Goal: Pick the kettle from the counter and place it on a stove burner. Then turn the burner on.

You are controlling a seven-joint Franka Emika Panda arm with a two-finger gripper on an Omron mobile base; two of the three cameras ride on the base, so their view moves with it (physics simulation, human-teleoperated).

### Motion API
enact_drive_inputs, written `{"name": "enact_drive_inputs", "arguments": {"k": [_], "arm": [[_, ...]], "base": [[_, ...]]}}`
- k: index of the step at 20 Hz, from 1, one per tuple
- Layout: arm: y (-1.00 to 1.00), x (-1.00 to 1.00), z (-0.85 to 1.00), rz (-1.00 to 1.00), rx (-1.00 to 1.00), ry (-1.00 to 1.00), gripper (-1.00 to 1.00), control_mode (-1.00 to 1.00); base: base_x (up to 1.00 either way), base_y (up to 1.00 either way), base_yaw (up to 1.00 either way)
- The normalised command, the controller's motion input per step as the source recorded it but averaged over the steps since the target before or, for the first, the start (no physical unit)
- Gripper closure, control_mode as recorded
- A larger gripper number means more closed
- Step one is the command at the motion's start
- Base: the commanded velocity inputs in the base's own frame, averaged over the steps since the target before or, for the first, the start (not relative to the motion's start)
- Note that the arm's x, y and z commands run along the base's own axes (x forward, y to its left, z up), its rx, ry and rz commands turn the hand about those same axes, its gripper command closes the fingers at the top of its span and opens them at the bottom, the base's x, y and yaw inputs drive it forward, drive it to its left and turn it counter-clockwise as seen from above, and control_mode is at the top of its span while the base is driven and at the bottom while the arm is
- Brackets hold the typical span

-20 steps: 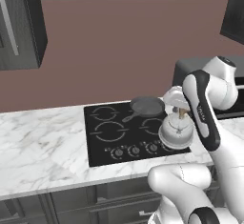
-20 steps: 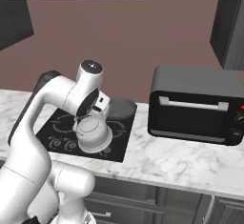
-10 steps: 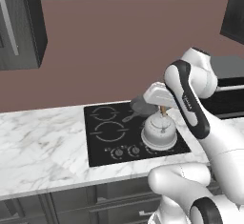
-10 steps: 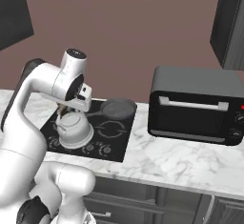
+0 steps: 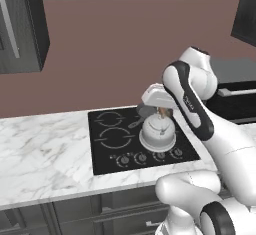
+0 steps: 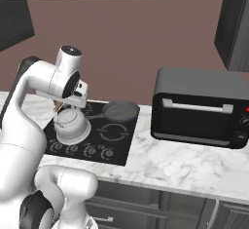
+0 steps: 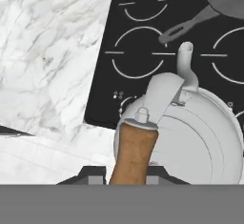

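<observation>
The tool (image 5: 162, 112) is pinched on the tan stem of the squat silver-grey kettle (image 5: 158, 132), apparently held just above the black glass cooktop (image 5: 107, 154), near its front knobs. A dark grey frying pan (image 6: 120, 110) sits at the far right; the white marble counter (image 5: 40, 149) surrounds the cooktop.

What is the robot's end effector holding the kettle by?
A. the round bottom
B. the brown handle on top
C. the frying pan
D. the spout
B. In the hand view the end effector is closed around the kettle's brown handle, while the spout sticks out free and the frying pan sits apart on the cooktop.
</observation>
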Motion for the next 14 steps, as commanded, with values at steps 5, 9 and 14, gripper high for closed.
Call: {"name": "enact_drive_inputs", "arguments": {"k": [5, 9, 14], "arm": [[0.13, 0.31, -0.03, 0.0, 0.0, -0.16, 1.0, -1.0], [0.16, 0.47, -0.04, 0.0, 0.0, 0.02, 1.0, -1.0], [0.14, 0.55, 0.0, 0.0, 0.03, 0.17, 1.0, -1.0]], "base": [[0.0, 0.0, 0.0], [0.0, 0.0, 0.0], [0.0, 0.0, 0.0]]}}
